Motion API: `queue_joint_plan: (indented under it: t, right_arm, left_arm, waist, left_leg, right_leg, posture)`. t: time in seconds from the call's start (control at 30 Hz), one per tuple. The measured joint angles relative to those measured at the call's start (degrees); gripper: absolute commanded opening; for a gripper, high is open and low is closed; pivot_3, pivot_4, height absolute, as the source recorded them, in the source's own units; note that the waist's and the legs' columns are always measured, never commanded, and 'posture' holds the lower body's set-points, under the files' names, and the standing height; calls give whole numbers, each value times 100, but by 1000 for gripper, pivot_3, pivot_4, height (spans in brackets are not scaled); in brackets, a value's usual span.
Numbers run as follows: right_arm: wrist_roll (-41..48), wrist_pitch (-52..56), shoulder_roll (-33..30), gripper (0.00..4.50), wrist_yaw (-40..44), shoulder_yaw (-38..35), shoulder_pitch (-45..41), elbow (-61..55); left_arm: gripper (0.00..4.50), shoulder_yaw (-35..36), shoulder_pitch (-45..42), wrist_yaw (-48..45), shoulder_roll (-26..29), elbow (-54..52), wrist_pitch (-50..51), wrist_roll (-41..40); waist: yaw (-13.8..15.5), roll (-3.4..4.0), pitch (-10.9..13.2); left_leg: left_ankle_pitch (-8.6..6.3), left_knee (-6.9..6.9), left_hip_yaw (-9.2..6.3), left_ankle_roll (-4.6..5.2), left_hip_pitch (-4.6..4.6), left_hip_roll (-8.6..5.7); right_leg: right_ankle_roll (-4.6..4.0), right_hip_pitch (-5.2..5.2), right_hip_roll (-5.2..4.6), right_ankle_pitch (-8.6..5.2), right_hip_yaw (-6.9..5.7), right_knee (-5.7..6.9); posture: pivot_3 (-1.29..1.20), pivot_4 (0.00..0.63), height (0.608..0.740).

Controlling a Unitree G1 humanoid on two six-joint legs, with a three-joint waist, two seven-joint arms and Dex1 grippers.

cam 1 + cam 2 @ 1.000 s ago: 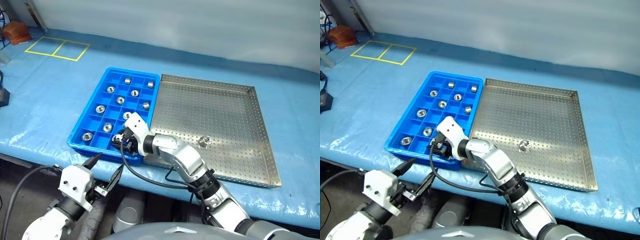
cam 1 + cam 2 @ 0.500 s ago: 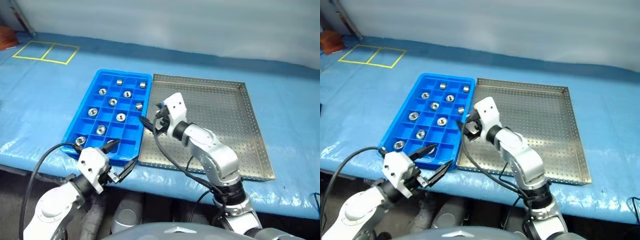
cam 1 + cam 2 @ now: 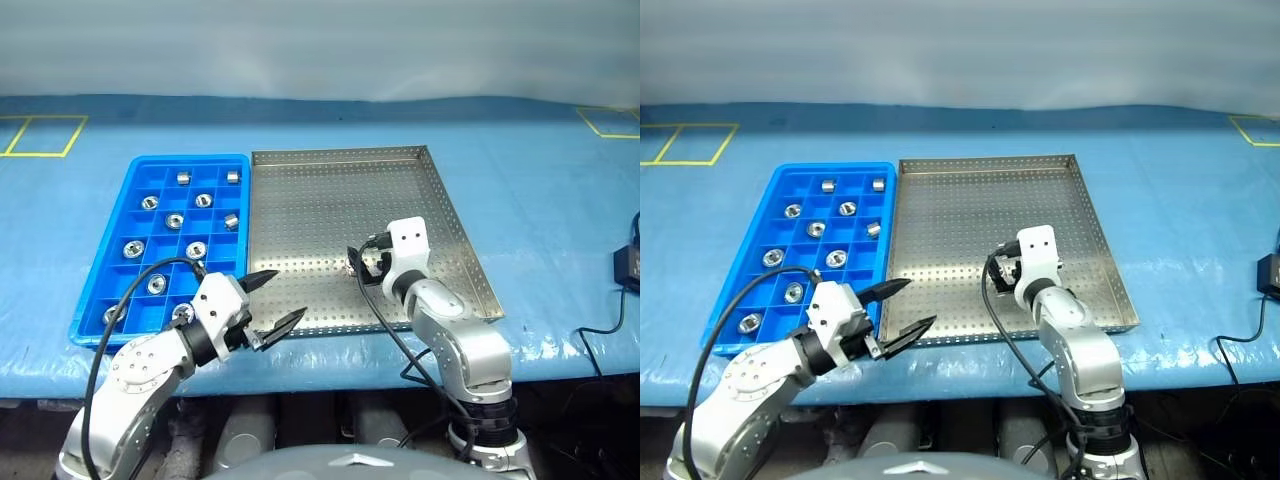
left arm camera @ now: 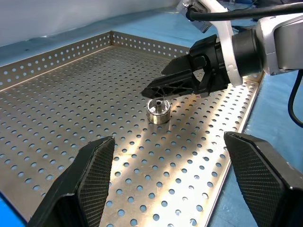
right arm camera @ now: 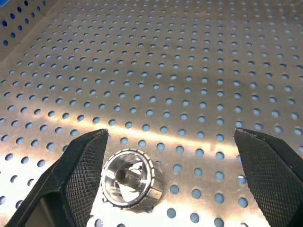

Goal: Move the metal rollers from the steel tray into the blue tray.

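One metal roller [image 4: 158, 110] stands alone on the perforated floor of the steel tray [image 3: 330, 190], right of centre. My right gripper [image 3: 360, 270] is open low over it. In the right wrist view the roller [image 5: 129, 184] lies between the two fingers, close to one fingertip [image 5: 85, 175]. My left gripper [image 3: 275, 303] is open and empty, hovering over the steel tray's near left corner and pointing toward the roller. The blue tray [image 3: 105, 270] sits against the steel tray's left side, with several rollers [image 3: 174, 221] each in its own cell.
The trays lie on a blue table covering. Yellow tape squares mark it at the far left [image 3: 40, 135] and far right [image 3: 610, 120]. A small black box [image 3: 628, 268] with a cable sits at the right edge. The steel tray's raised rim [image 3: 470, 250] surrounds the roller's area.
The camera has swung right. My right gripper left the blue tray's near edge, crossed over the steel tray to the lone roller, and opened wider. My left gripper moved to the trays' front edge.
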Motion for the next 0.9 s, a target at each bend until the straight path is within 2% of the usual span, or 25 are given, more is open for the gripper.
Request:
queue_joint_plan:
  t: [0.27, 0.53, 0.57, 0.77, 0.9]
  right_arm:
    - [6, -278, 140, 4472, 34, 100, -11, 578]
    - [-40, -637, -1, 1886, 155, 272, 61, 801]
    - [-30, -642, 9, 1688, 159, 284, 28, 792]
    - [36, -636, 116, 1694, 297, 376, -836, 524]
    - [122, -641, 238, 1694, 580, 775, -1388, 589]
  left_arm:
    - [4018, -84, -33, 15, 48, 3, 62, 42]
    - [4018, -175, 67, 188, 42, 1, 78, 76]
    - [4018, -181, 83, 220, 42, 0, 80, 94]
    - [4018, -183, 208, 478, -56, -26, 84, 207]
    - [4018, -151, 435, 793, -73, -87, 183, 387]
  waist:
    - [18, -3, -2]
    - [56, -3, -2]
    - [60, -3, -2]
    - [100, -4, -2]
    - [159, -4, -2]
  left_leg:
    - [1, 5, 7, 2, 0, -3]
    - [2, 4, 7, 2, 2, -2]
    - [2, 4, 7, 1, 2, -2]
    - [5, 5, 6, -1, 4, -2]
    - [6, -1, 1, -3, 5, -1]
  right_leg:
    - [5, 0, -2, 4, 10, -1]
    - [4, 0, -1, 6, 12, 2]
    - [4, -1, 0, 6, 12, 3]
    - [6, -3, 1, 7, 11, 10]
    - [-3, -3, 3, 10, 7, 13]
  posture:
    - [121, 150, 740]
    - [147, 150, 740]
    - [156, 150, 740]
    - [228, 150, 740]
    - [285, 150, 740]
